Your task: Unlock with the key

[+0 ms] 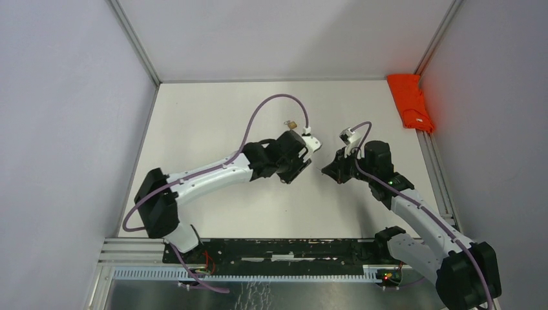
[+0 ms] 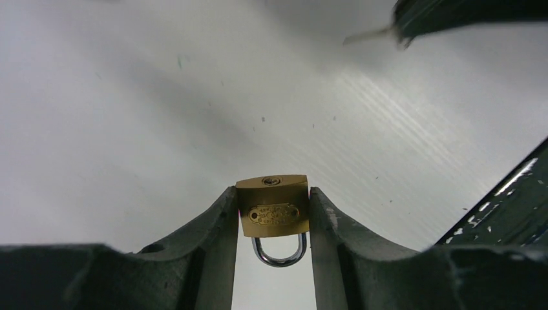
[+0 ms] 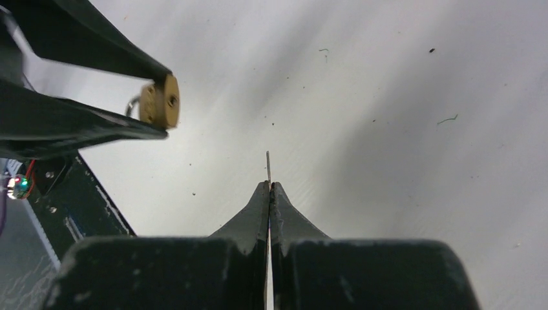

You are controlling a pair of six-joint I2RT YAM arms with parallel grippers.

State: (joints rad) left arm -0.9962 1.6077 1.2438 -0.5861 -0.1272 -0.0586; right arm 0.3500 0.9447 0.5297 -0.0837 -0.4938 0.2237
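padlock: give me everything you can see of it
The padlock is small, with a brass-looking body and a shiny silvery shackle. Both shackle legs sit in the body, so it looks locked. An oval embossed plate on its face is unreadable. The left gripper clamps its two sides, with the shackle toward the wrist and the keyhole end pointing outward. It seems to be held off the table. In the right wrist view the keyhole faces the key held by the right gripper, with a gap between them.

Lab cell: panel-walled white table (image 1: 207,129)
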